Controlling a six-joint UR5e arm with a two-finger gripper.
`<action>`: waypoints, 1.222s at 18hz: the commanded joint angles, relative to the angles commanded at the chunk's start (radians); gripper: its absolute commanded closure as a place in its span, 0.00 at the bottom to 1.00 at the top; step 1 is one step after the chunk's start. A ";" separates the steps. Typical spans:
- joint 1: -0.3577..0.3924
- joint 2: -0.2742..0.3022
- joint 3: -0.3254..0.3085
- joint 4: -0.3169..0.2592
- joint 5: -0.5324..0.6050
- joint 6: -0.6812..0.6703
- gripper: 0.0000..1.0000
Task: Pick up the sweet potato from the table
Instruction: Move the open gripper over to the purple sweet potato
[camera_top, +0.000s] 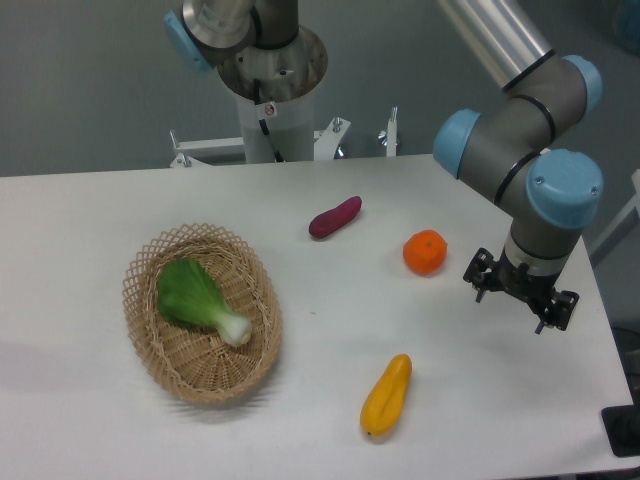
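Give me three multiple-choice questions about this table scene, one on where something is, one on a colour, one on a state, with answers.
1. Where does the sweet potato lie?
A. in the basket
B. on the table, between the basket and the orange
C. in the gripper

2. What colour is the vegetable in the wicker basket?
A. green and white
B. purple
C. red

3. What is the gripper doing?
A. holding the orange
B. pressing on the basket
C. holding nothing

Answers: B, it rests on the bare white table left of the orange. A, a leafy bok choy lies there. C, nothing hangs below it.
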 joint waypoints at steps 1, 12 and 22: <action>0.000 0.000 0.000 0.000 0.000 0.000 0.00; -0.014 0.051 -0.132 0.018 0.028 -0.002 0.00; -0.092 0.198 -0.362 0.015 0.012 -0.014 0.00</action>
